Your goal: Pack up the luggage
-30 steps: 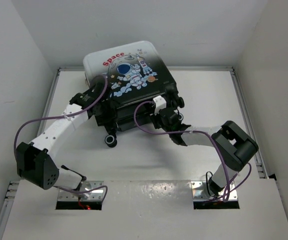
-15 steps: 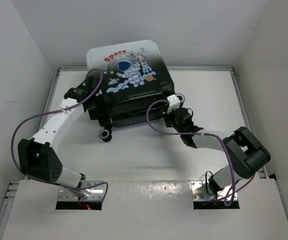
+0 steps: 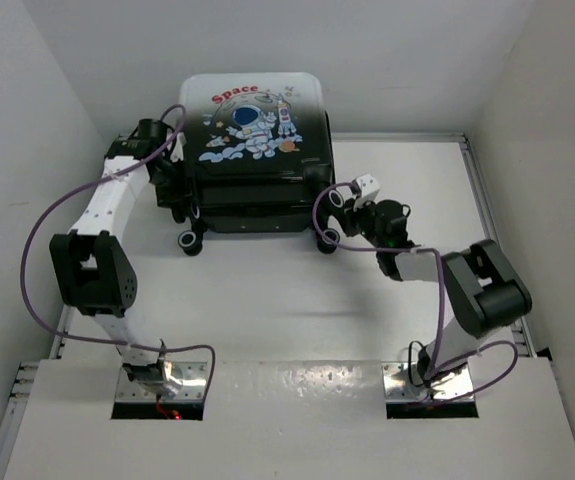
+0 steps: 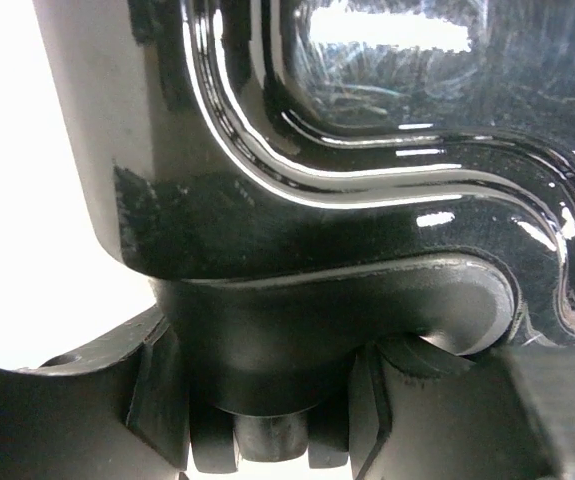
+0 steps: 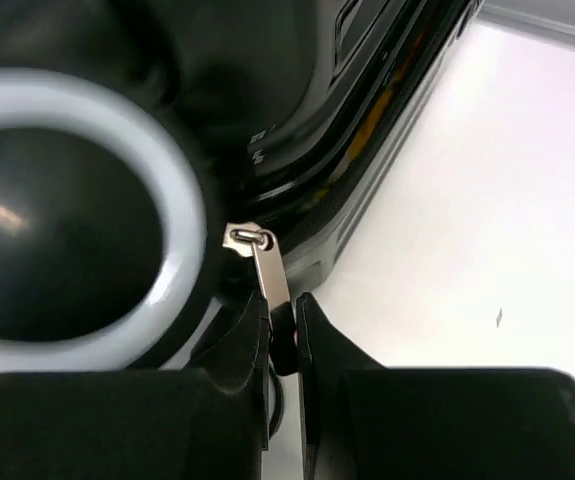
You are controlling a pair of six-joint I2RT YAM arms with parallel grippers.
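White table (image 3: 267,300) with the luggage (image 3: 257,150) lying print-up at its far edge: left gripper (image 4: 267,395), jaws half spread, clamps a black shell moulding, seemingly to steady it, while right gripper (image 5: 283,330) pinches the zipper pull (image 5: 269,272) tight to draw the zip.

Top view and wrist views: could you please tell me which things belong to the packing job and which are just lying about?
Job: luggage, its zipper pull pinched in the right gripper's jaws, left gripper at its wheel corner.
Not the job: table, purple cables.
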